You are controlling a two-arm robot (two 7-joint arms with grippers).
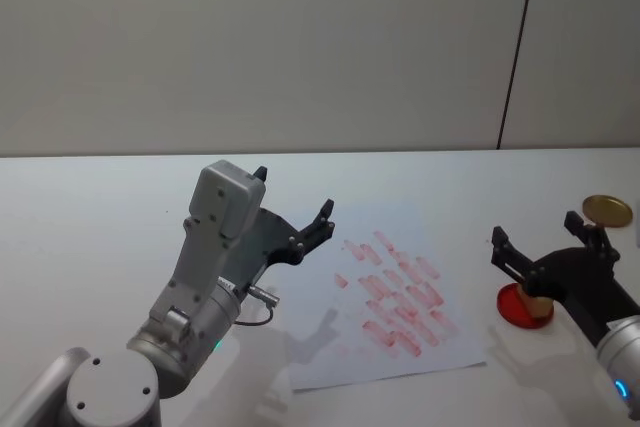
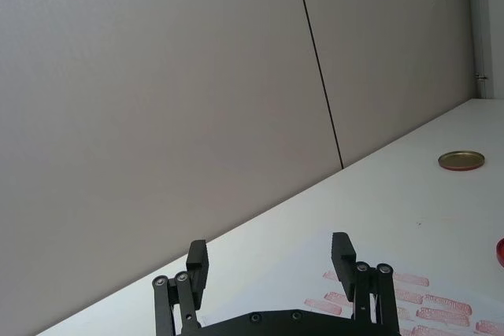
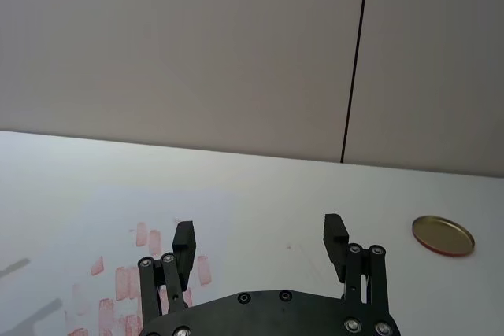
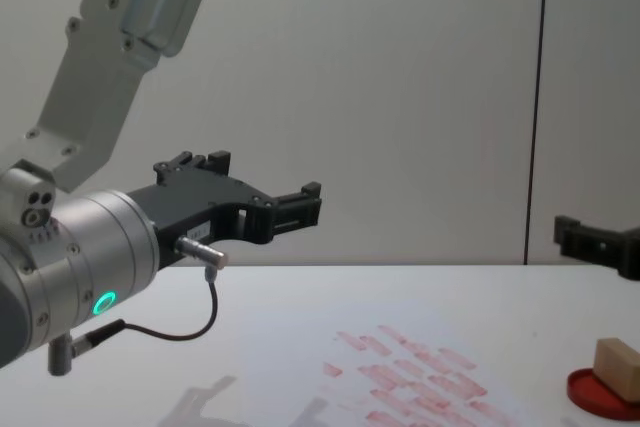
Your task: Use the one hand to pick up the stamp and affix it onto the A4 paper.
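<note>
The stamp (image 1: 539, 306), a small tan block, stands on the round red ink pad (image 1: 512, 307) at the table's right; the chest view shows the stamp (image 4: 618, 367) upright on the ink pad (image 4: 596, 396). My right gripper (image 1: 537, 233) hovers just above and behind the stamp, open, holding nothing; in its wrist view the right gripper (image 3: 258, 241) has its jaws wide apart. The A4 paper (image 1: 330, 347) lies mid-table, covered with pale red marks. My left gripper (image 1: 295, 217) hangs open in the air over the paper's left edge.
A gold round lid (image 1: 607, 210) lies beyond the ink pad near the table's right edge, and the same lid (image 3: 442, 235) lies ahead of the right gripper. The left arm's big silver body (image 4: 70, 257) takes up the left side. A grey wall stands behind the table.
</note>
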